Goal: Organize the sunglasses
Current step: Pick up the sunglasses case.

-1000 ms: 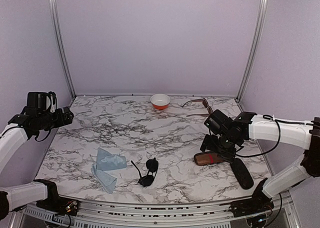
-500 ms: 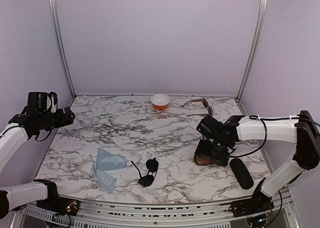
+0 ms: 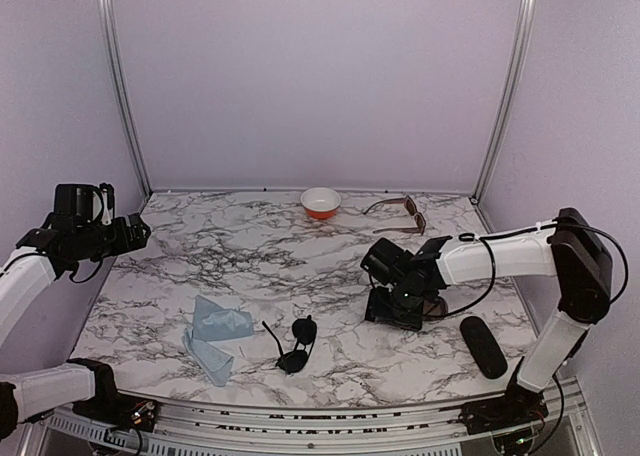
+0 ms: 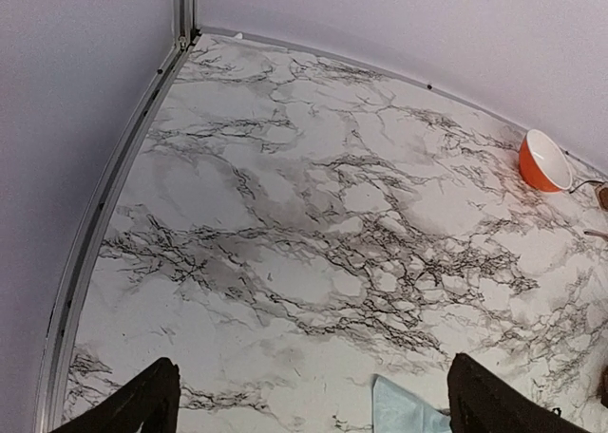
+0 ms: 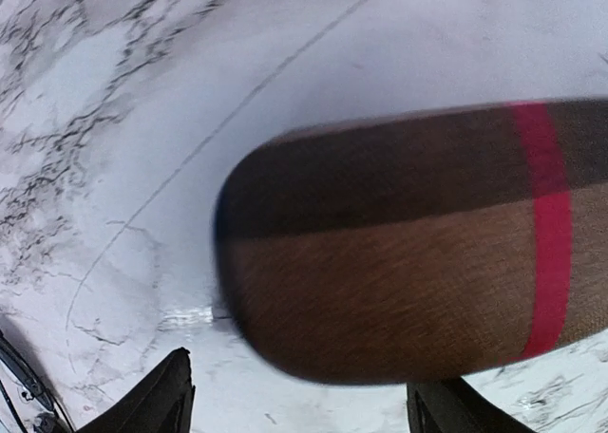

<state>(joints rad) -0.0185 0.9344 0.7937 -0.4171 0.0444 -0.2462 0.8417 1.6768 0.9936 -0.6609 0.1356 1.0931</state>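
The small black sunglasses [image 3: 295,344] lie unfolded near the table's front middle. The brown sunglasses [image 3: 401,212] lie at the back right by the wall, arms spread. My right gripper [image 3: 394,308] hovers low over the brown case with a red stripe [image 5: 399,253], which it mostly hides from the top view. In the right wrist view the case's rounded end sits just ahead of the right gripper [image 5: 302,406], whose fingers [image 5: 161,395] stand apart on either side, open. My left gripper [image 3: 137,233] is raised at the far left, open and empty, with its fingertips [image 4: 147,404] wide apart.
A black oblong case [image 3: 483,346] lies right of my right gripper. Crumpled blue cloth [image 3: 217,336] sits front left, its corner [image 4: 407,416] showing in the left wrist view. An orange bowl [image 3: 320,202] stands at the back wall.
My right arm has swung left and lower over the brown case, and its jaws have narrowed somewhat. The left arm and both pairs of sunglasses have not moved.
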